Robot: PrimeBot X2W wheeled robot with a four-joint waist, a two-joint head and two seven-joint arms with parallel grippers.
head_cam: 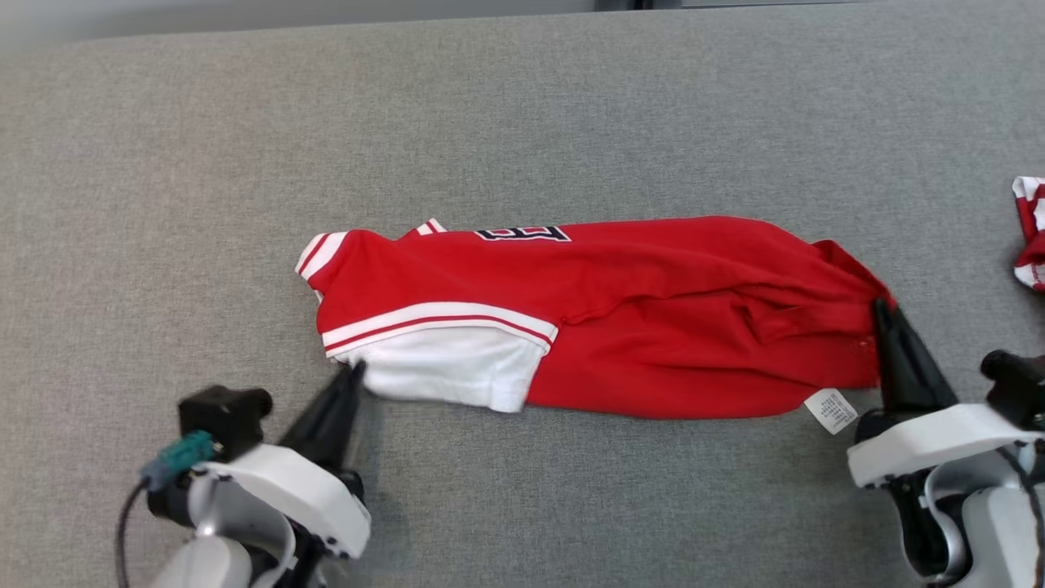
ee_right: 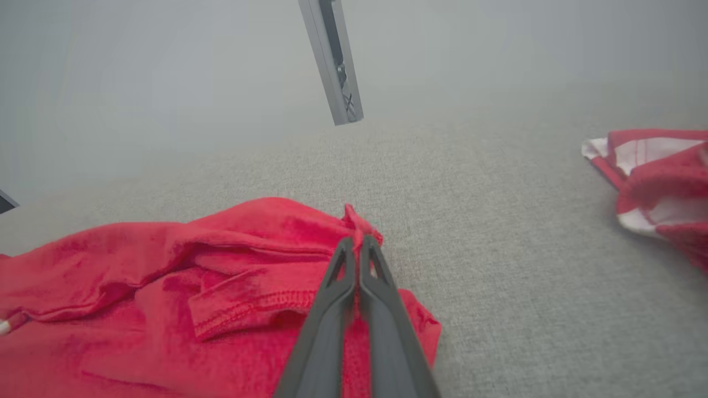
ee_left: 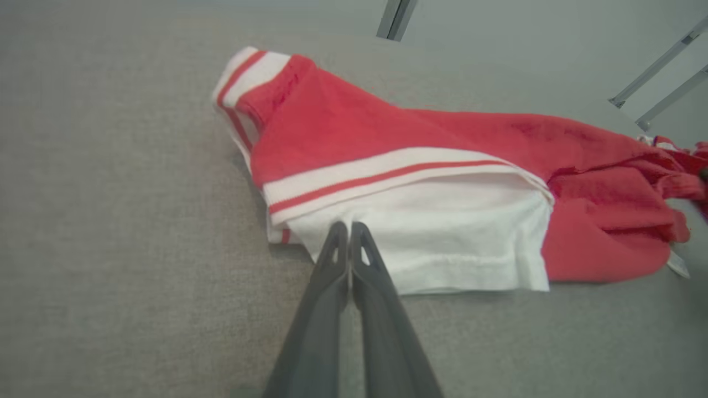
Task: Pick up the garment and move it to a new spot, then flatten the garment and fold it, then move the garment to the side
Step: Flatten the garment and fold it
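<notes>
Red with white striped trim, the garment (head_cam: 620,327) lies stretched across the middle of the frame on the grey table (head_cam: 522,106). At lower left, the left gripper (head_cam: 355,374) has its fingers pressed together on the garment's white corner. At the right, the right gripper (head_cam: 880,306) is clamped on its red end. Another red-and-white cloth (head_cam: 1030,233) sits at the right edge, apart from it.

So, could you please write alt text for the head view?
A red garment with white striped trim lies stretched across a grey fabric surface. The left gripper is closed on its white end and the right gripper on its red end. Another red-and-white cloth sits at the right edge.
</notes>
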